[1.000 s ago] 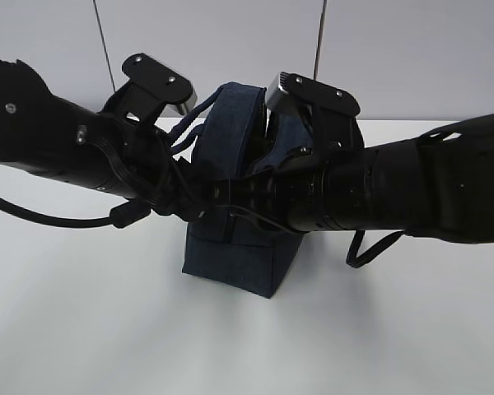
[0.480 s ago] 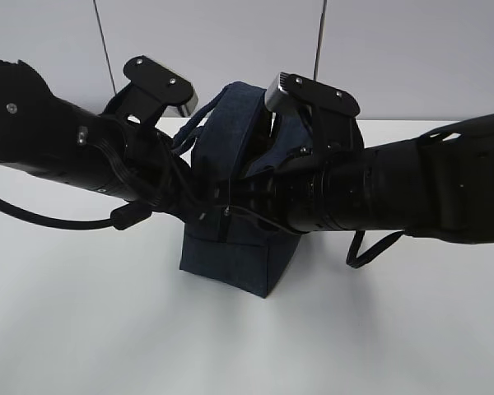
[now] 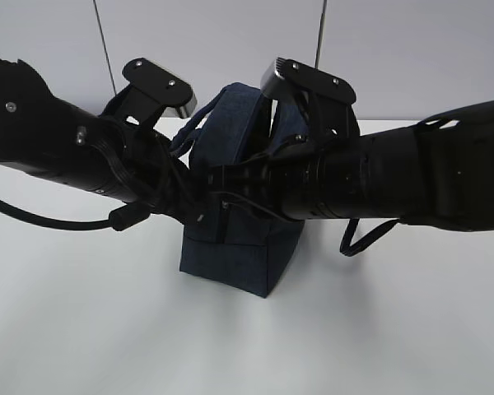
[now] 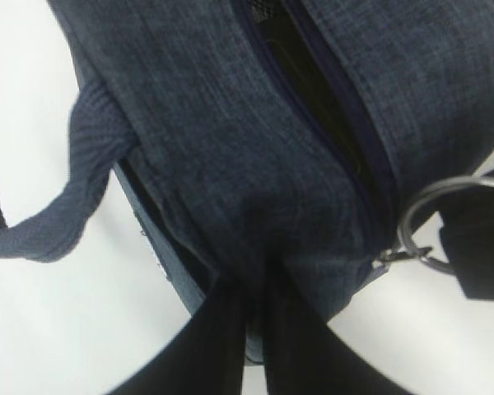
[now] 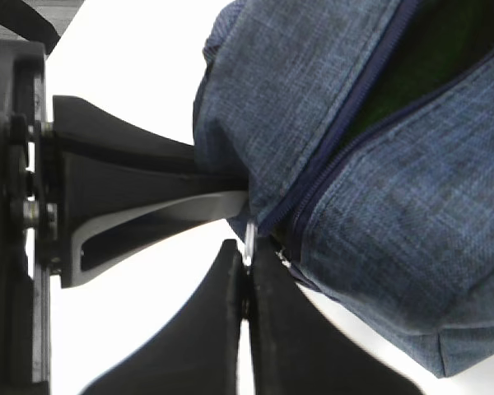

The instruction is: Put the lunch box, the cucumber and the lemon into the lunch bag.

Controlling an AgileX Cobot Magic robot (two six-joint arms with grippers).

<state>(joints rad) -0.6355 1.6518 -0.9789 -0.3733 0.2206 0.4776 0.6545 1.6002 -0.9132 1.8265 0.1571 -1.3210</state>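
Lunch bag (image 3: 230, 255) stands on the white table (image 3: 82, 329) between both arms, its zipper partly open over a dark inside with something green showing. The left gripper (image 4: 259, 317) is clamped on the bag's fabric end; the right gripper (image 5: 249, 267) is closed on the silver ring pull (image 4: 445, 218). Closing it well likely means the left holding the fabric taut while the right draws the ring straight along the zipper. Table lies bare all round; one handle (image 4: 58, 222) hangs near the left fingers.
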